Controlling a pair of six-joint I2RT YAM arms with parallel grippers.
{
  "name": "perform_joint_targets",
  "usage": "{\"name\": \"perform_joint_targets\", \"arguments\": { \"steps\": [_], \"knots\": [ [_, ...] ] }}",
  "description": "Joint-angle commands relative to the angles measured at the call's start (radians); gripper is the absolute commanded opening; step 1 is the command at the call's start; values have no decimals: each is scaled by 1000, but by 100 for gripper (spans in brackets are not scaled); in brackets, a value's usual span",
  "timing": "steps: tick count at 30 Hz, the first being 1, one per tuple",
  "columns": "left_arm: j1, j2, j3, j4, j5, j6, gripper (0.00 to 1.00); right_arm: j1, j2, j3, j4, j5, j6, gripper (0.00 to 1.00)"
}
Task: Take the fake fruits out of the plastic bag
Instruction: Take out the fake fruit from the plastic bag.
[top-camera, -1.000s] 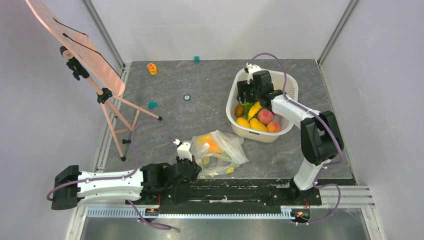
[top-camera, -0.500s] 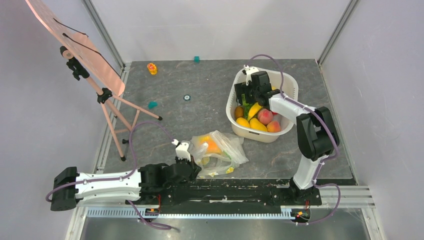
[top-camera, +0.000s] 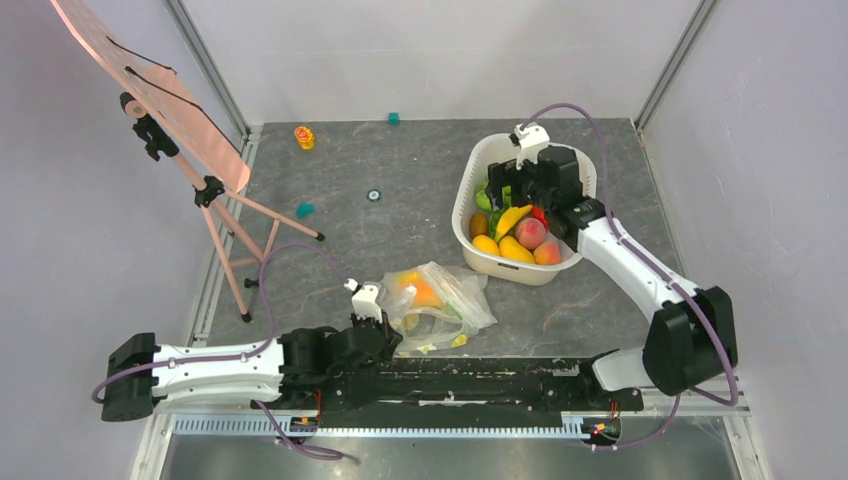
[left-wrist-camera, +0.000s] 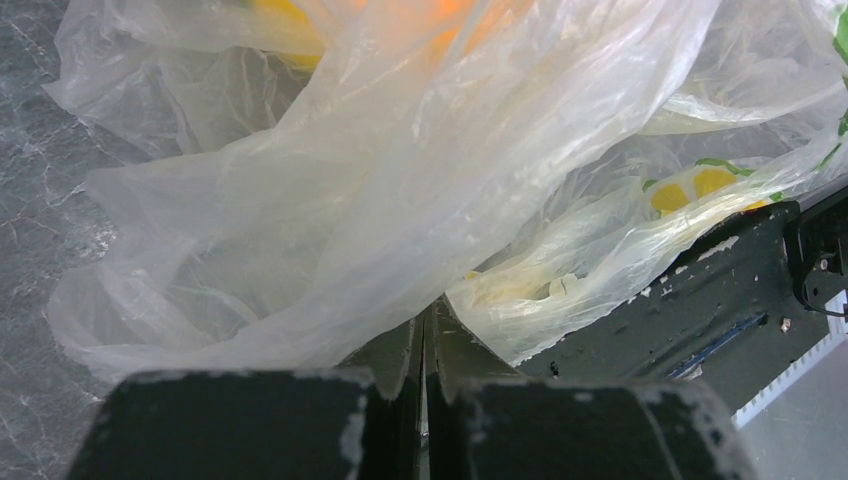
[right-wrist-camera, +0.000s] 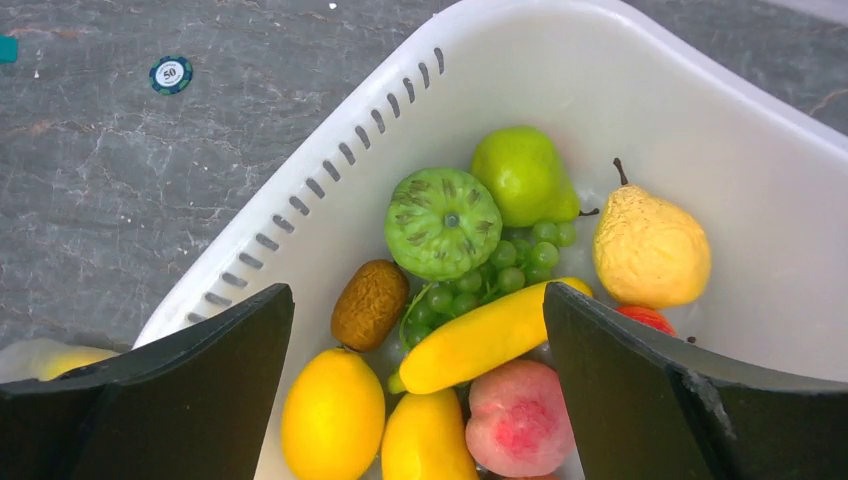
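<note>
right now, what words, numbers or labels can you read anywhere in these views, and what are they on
"50": on the round poker chip lying on the grey table, in the right wrist view.
Marks around the chip's rim: too small to read.
plastic bag: only citrus prints, no words.
yellow toy at the far edge: too small to tell.

A: Plastic bag?
B: Lower centre, fake fruit inside, left gripper at its lower-left edge.
A: Basin?
B: Upper right of the bag, fake fruits in it, right gripper above. Easel upper left.
</note>
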Motion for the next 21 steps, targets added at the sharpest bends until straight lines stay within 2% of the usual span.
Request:
{"name": "perform_joint_targets", "arguments": {
  "steps": [1,3,6,10,12,13,16,17,21],
  "knots": [
    [-3,13,38,38,-17,1,2,-6,-83,-80,85,-20,-64,98],
    [-2,18,39,39,-14,1,2,-7,-112,-110,128,-35,-80,98],
    [-4,21,39,43,-13,-1,2,-7,-149,-160,174,36,-47,98],
    [-3,20,39,46,-12,-5,2,-7,-143,-135,85,99,-16,98],
    [-2,20,37,49,-10,-5,2,-10,-127,-103,19,15,-14,98],
    [-3,23,37,52,-9,-5,2,-12,-126,-101,10,-53,-22,98],
    [-4,31,41,58,-7,3,2,-4,-163,-125,27,-122,54,98],
    [-3,35,43,57,-6,6,2,28,-177,-132,27,-107,78,98],
    [-4,54,51,68,-5,8,2,293,-262,-130,-30,176,89,96]
  ]
}}
